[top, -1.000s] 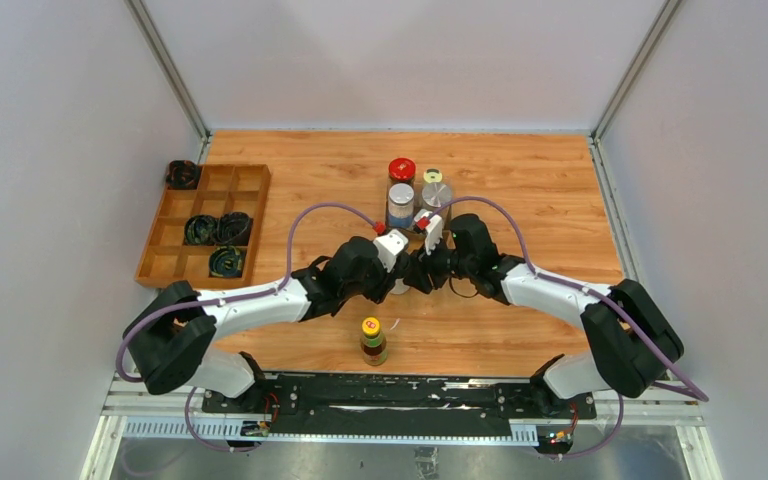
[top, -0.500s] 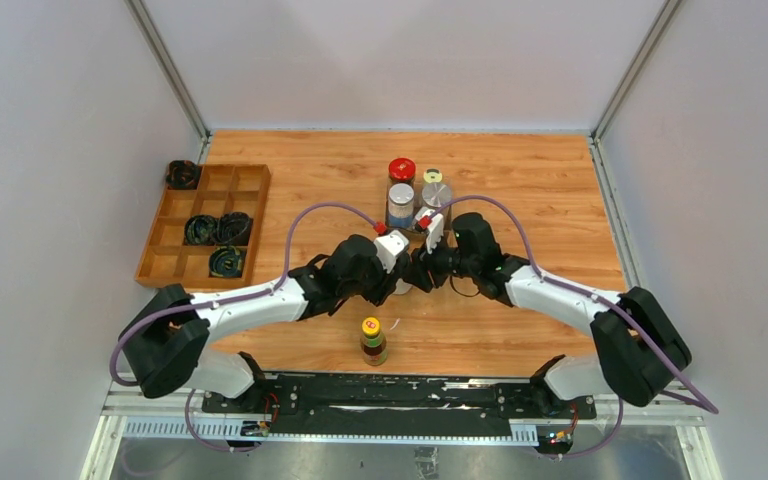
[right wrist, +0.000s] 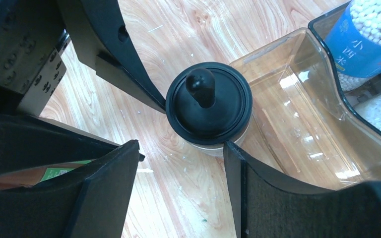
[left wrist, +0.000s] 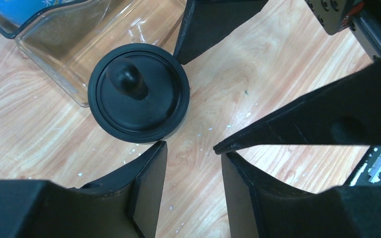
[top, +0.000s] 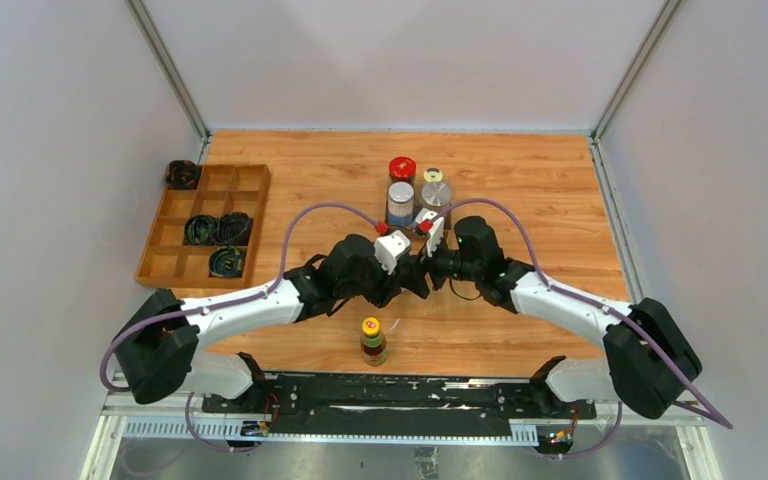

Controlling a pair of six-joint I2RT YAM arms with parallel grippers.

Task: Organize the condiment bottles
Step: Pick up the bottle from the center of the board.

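The black-capped jar (left wrist: 139, 91) stands on the wood beside a clear plastic tray (left wrist: 79, 44); it also shows in the right wrist view (right wrist: 208, 101). My left gripper (left wrist: 192, 148) is open and empty just near of it. My right gripper (right wrist: 180, 145) is open and empty, its right fingertip by the jar's rim. In the top view both grippers (top: 403, 283) (top: 428, 272) meet over that jar and hide it. The red-lidded jar (top: 401, 170), yellow-capped shaker (top: 432, 177), silver-lidded jar (top: 437, 192) and blue-labelled jar (top: 400, 205) stand grouped behind. The brown sauce bottle (top: 373, 340) stands near the front edge.
A wooden compartment tray (top: 175, 262) with black coiled bundles (top: 217, 230) lies at the left. One more bundle (top: 182, 175) lies behind it. The clear tray (right wrist: 297, 104) holds the blue-labelled jar (right wrist: 367, 39). White walls close in both sides.
Both arms have shifted slightly, with the grippers still together over the black-capped jar. Nothing has been taken hold of or let go.
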